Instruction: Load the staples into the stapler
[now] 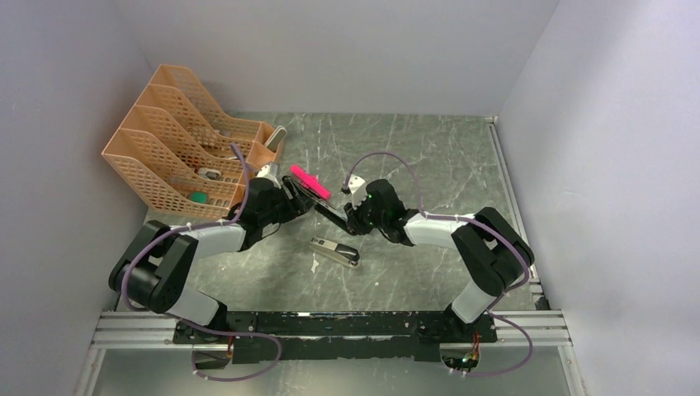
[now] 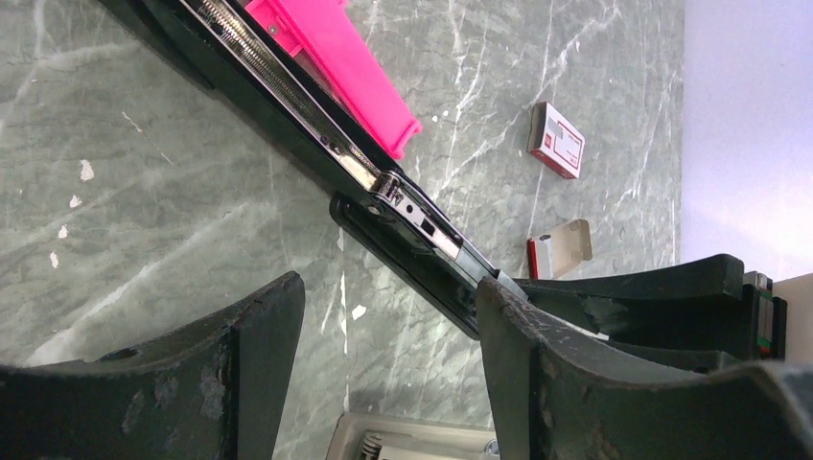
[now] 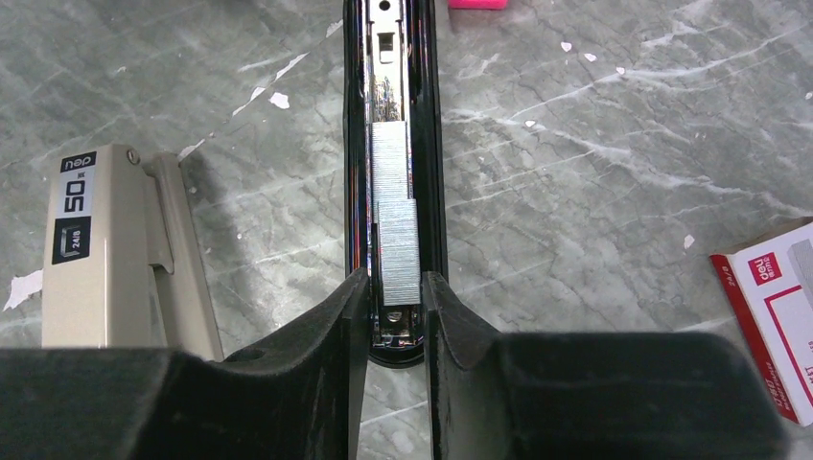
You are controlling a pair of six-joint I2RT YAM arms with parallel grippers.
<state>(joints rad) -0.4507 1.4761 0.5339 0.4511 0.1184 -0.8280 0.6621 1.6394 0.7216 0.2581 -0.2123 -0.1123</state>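
The staples (image 3: pixel 398 206), thin silvery metal strips, lie in the open channel of the long black desk stapler (image 3: pixel 433 144). In the right wrist view the stapler runs from 6 to 12 o'clock across the grey marbled table (image 3: pixel 623 192). There are two strips: one further up the rail, and a nearer one that looks slightly offset and may ride over the first. The right gripper (image 3: pixel 395 280) stands at the 6 o'clock end, its fingers a narrow gap apart on either side of the nearer strip; whether they pinch it I cannot tell. The left gripper (image 2: pixel 388 286) is spread, with bare table between its fingers and the stapler's body just beside one of them, while the bright pink plastic piece (image 2: pixel 336 57) on the table beside the stapler sits at 12 o'clock. A second, beige stapler (image 3: pixel 105 249) lies at 9 o'clock and a white box with red print (image 3: pixel 777 307) at 4 o'clock. The step in hand looks like seating the strip in the rail. Next, I judge, the nearer strip should be pressed flat and in line, the fingers lifted straight off without dragging it, and then the top closed.
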